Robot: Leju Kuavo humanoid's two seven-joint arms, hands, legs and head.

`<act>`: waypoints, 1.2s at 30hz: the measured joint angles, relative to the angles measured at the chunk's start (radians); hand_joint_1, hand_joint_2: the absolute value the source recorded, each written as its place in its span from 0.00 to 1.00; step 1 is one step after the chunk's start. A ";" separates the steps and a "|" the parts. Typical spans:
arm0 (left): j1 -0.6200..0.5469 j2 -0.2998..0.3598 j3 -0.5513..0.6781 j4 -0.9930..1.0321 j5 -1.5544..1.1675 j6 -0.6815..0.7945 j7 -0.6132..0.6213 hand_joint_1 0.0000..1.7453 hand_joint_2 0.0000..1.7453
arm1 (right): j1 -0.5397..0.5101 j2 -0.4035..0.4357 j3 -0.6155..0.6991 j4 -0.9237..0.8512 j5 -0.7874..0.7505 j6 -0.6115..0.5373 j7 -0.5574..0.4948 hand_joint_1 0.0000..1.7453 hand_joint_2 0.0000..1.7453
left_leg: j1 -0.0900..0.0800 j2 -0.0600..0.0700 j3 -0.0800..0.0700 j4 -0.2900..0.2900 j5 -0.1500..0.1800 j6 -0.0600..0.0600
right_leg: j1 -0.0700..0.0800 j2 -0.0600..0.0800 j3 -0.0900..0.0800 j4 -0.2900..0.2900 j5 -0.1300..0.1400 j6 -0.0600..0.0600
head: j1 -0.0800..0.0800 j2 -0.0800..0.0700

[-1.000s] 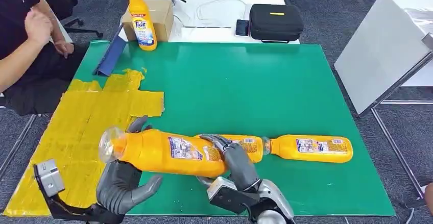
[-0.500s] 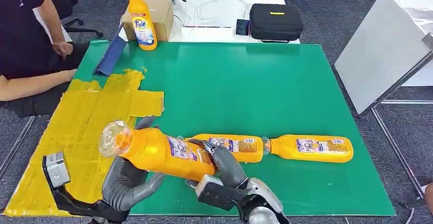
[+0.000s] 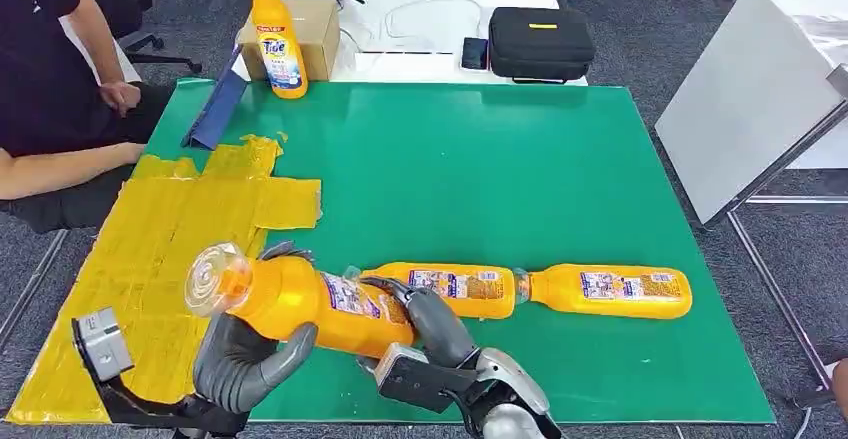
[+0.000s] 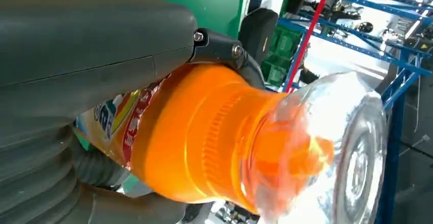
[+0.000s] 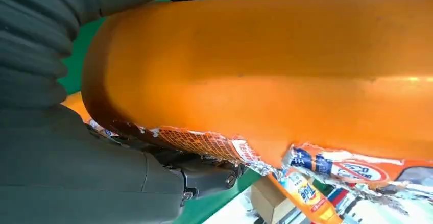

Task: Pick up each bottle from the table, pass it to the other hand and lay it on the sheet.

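Between both hands, the orange Tide bottle [image 3: 300,304] hangs over the table's near edge, mid-pass. Left hand [image 3: 250,354] grips its neck end; right hand [image 3: 425,324] grips its bottom end. Next, I think, the right hand must let go, then the left lays it on the yellow sheet [image 3: 160,259]. It has a clear cap [image 3: 212,279] and torn label. 2 more bottles [image 3: 530,291] lie on the green mat [image 3: 480,179].

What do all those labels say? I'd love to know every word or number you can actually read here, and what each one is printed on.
"Tide": on the label of the upright bottle standing beside the cardboard box.
Held bottle, gripped by the left hand and right hand: label print too blurred to read.
Two lying bottles: labels too small to read.
Black case: yellow tag, nothing legible.
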 measured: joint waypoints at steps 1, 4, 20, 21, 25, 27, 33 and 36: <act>0.000 0.001 0.000 0.000 0.000 0.000 0.000 1.00 1.00 | -0.001 0.000 0.000 0.000 0.000 0.000 0.000 1.00 1.00 | 0.000 0.000 0.000 0.000 0.000 0.000 | 0.000 0.000 0.000 0.000 0.000 0.000 | 0.000 0.000; 0.001 0.005 -0.002 0.000 0.001 0.000 -0.006 1.00 1.00 | 0.000 -0.003 0.002 0.000 0.004 0.000 0.000 1.00 1.00 | 0.000 0.000 0.000 0.000 0.000 0.000 | 0.000 0.000 0.000 0.000 0.000 0.000 | 0.000 0.000; 0.051 0.025 0.005 -0.057 -0.314 -0.003 -0.093 1.00 1.00 | 0.143 -0.054 -0.062 -0.044 0.169 -0.135 0.043 0.00 1.00 | 0.000 -0.002 -0.002 0.000 0.000 0.000 | 0.000 -0.002 -0.009 0.000 0.000 0.000 | 0.000 0.000; 0.052 0.025 0.006 -0.062 -0.318 -0.006 -0.090 1.00 1.00 | 0.153 -0.058 -0.067 -0.051 0.170 -0.135 0.045 0.00 1.00 | 0.000 -0.002 -0.002 0.000 0.000 0.000 | 0.000 -0.002 -0.010 0.000 0.000 0.000 | 0.000 0.000; 0.054 0.023 0.014 -0.083 -0.533 0.022 -0.108 1.00 1.00 | 0.199 -0.060 -0.094 -0.111 0.260 -0.107 0.142 0.00 1.00 | 0.000 -0.003 -0.002 0.000 0.000 0.000 | 0.000 -0.003 -0.011 0.000 -0.001 0.000 | 0.000 0.000; 0.047 0.017 0.027 -0.105 -0.836 0.018 -0.098 1.00 1.00 | 0.252 -0.060 -0.116 -0.209 0.323 -0.088 0.225 0.00 1.00 | 0.000 -0.005 -0.003 0.000 0.000 0.000 | 0.000 -0.004 -0.011 0.000 -0.001 0.000 | 0.000 0.000; -0.044 0.000 0.079 -0.091 -1.387 -0.032 -0.078 1.00 1.00 | 0.319 -0.059 -0.177 -0.379 0.401 -0.093 0.257 0.00 1.00 | 0.000 -0.003 -0.002 0.000 0.000 0.000 | 0.000 -0.003 -0.011 0.000 0.000 0.000 | 0.000 0.000; -0.078 -0.001 0.082 -0.032 -1.602 -0.054 -0.040 1.00 1.00 | 0.325 -0.052 -0.206 -0.402 0.432 -0.091 0.253 0.00 1.00 | 0.000 -0.003 -0.002 0.000 0.000 0.000 | 0.000 -0.003 -0.011 0.000 0.000 0.000 | 0.000 0.000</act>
